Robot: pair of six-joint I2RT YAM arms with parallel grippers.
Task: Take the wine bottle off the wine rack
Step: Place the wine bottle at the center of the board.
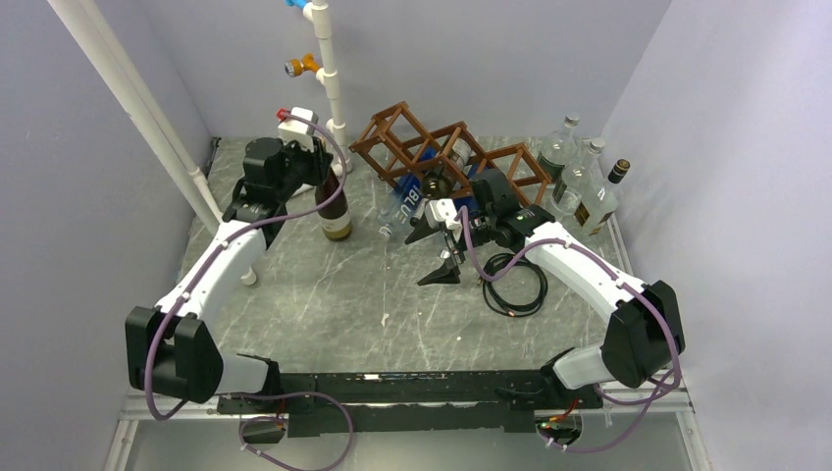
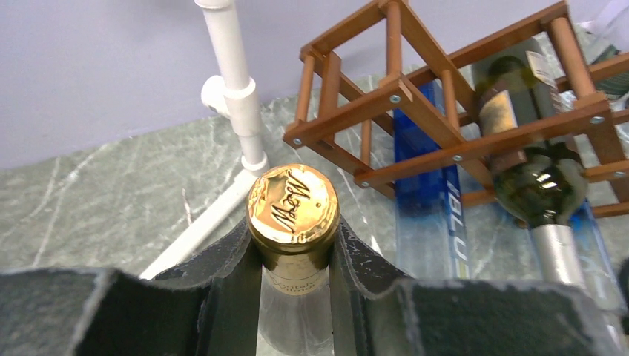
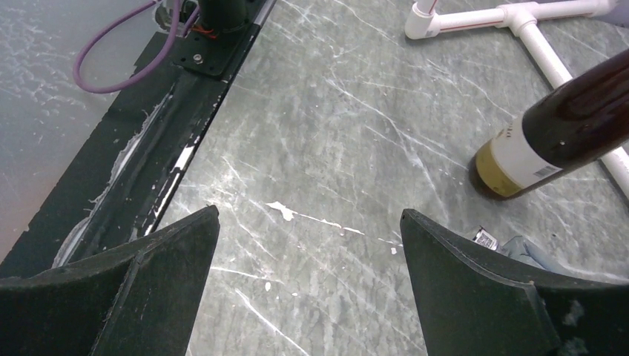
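Firmly, left end effector (image 2: 294,246) clamps wine bottle (image 2: 293,204) below its cap.

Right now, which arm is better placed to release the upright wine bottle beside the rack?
Left. The left claw is shut on the neck of the wine bottle, which it holds upright left of the wine rack. The right claw is open and empty.

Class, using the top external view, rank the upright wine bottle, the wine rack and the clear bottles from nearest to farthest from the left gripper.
1. The wine bottle: clamped at its neck by the left gripper, held upright on the left.
2. The wine rack: just right of the gripper, at the back.
3. The clear bottles: far right, beyond the rack.
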